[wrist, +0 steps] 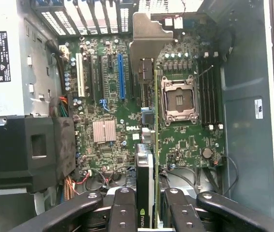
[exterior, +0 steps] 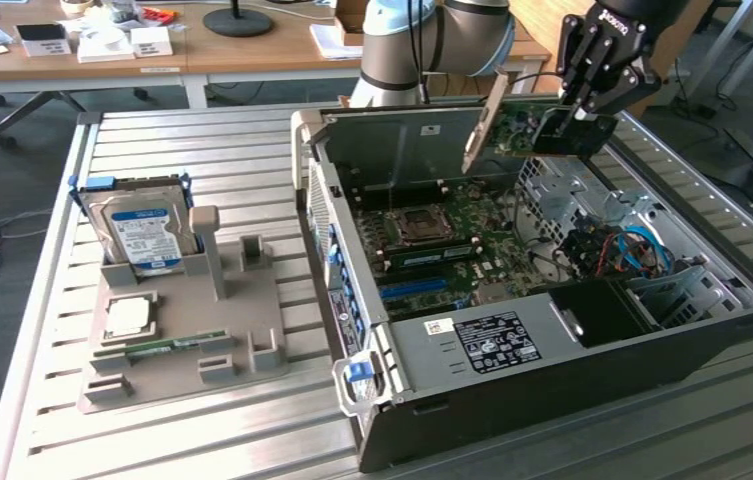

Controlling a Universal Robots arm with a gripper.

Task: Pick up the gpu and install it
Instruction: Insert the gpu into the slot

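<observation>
The gripper (exterior: 572, 122) is squeezed partway shut on the gpu (exterior: 518, 127), holding it on its edge, maybe just above the open computer case (exterior: 550, 400)

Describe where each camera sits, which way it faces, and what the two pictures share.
Exterior view: off the arm and raised, looking down at a slant on the table and the open computer case; the robot arm and its jaws, shut on the gpu, show.
Wrist view: on the wrist, looking along the jaws down into the case at the motherboard; the dark jaws show.
Shared: the gpu, the case, the motherboard and its CPU socket.
</observation>
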